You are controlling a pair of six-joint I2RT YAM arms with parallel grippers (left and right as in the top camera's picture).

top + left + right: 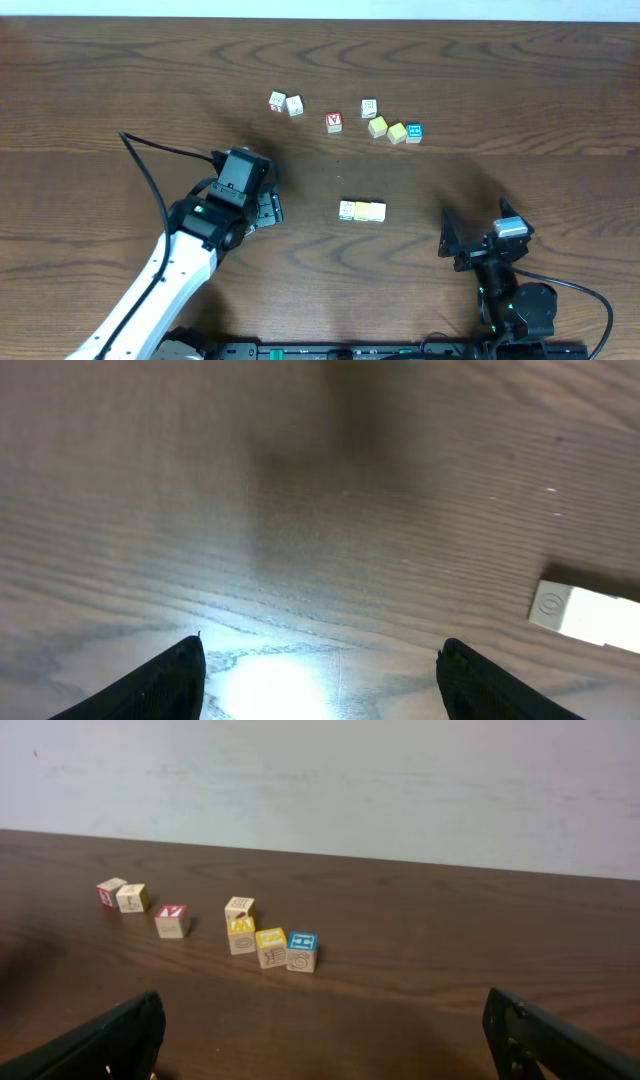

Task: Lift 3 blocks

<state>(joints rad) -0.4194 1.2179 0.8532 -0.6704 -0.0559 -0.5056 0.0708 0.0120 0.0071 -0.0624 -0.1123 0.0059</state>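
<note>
LEFT ARM CLOSES IN ON BLOCK ROW: The left gripper (pixel 320 682) hovers low over the bare tabletop (pixel 300 510), jaws spread wide with nothing between them. The row of three blocks (pixel 588 612) lies just off to its right, outside the jaws. (From the wrist only the near end of the row shows, a white face with a round mark.)

The step in hand looks like the approach. The gripper would do well to slide sideways until the row sits centred between the jaws. It should line up so they press on the two end faces and squeeze all three together, then close firmly before rising. A slack or skewed pinch could let the middle block drop.

The left arm (pixel 165 270) reaches forward from the near edge, wrist bent down toward the wood. To the right of the row, the right gripper (pixel 478 238) hangs low, equally wide and empty, facing the far wall (pixel 320 780). Farthest off, seven loose blocks (pixel 271 948) lie scattered.
</note>
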